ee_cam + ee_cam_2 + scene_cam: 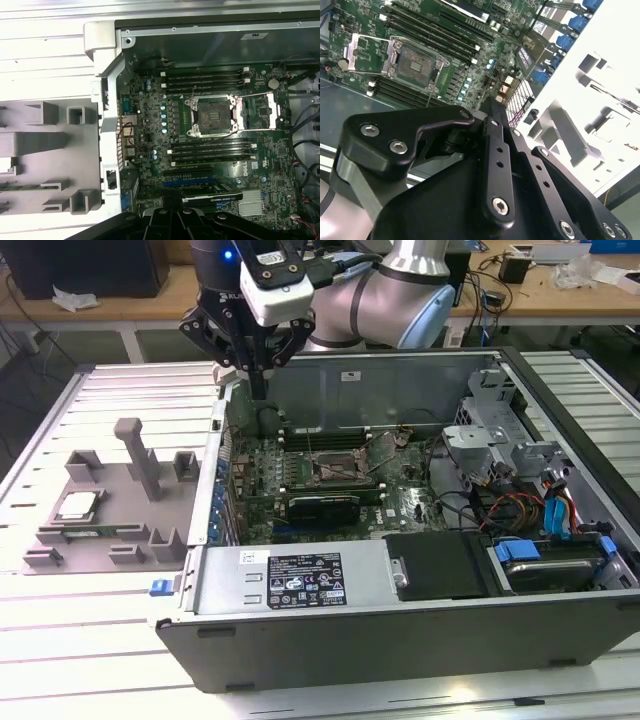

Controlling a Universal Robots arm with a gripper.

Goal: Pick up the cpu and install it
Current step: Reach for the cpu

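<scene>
The cpu [77, 505] lies flat in its nest on the grey fixture plate [110, 540], outside the computer case [400, 585] on the exterior view's left of it, and nothing is touching it. So I judge the pickup step is in hand and not yet begun.

The gripper [256, 388] hangs above the case's rear corner on the fixture side, pointing straight down, with its tips just over the top edge of the case wall. Its jaws look pressed together with nothing between them. The arm [400, 290] reaches in from behind the case.

Inside the case, the CPU socket [212, 116] sits bare with its metal load frame [257, 111] swung open — the install side seems ready.

In my judgement the grasp calls for jaws parted wider than the chip, squared to its edges, and a level descent — the tall fixture post [133, 455] stands close beside the chip and leaves little room.
</scene>
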